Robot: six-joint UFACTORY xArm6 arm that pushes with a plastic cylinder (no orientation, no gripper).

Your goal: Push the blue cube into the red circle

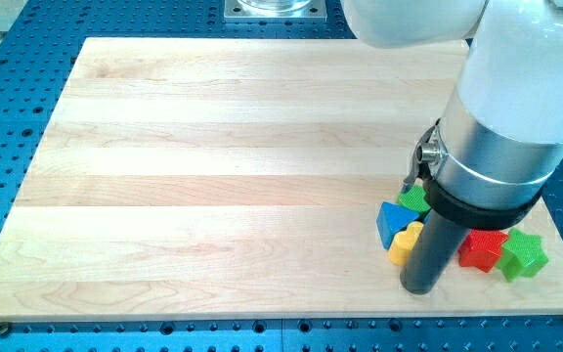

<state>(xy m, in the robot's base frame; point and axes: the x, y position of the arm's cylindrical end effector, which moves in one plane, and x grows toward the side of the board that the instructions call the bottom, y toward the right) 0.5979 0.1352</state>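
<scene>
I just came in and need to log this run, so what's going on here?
A robot arm is working a cluster of small blocks near the wooden board's bottom right corner. My tip sits at the view's bottom edge of the cluster, right beside the yellow block. The blue block lies just left of the rod, a green block above it. A red block and another green block sit on the rod's right.

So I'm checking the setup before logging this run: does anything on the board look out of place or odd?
Nothing looks damaged or spilled. All the blocks crowd the view's bottom right corner: the blue block, a yellow block, a green block, a red block and a green star-like block. My tip sits among them.
</scene>
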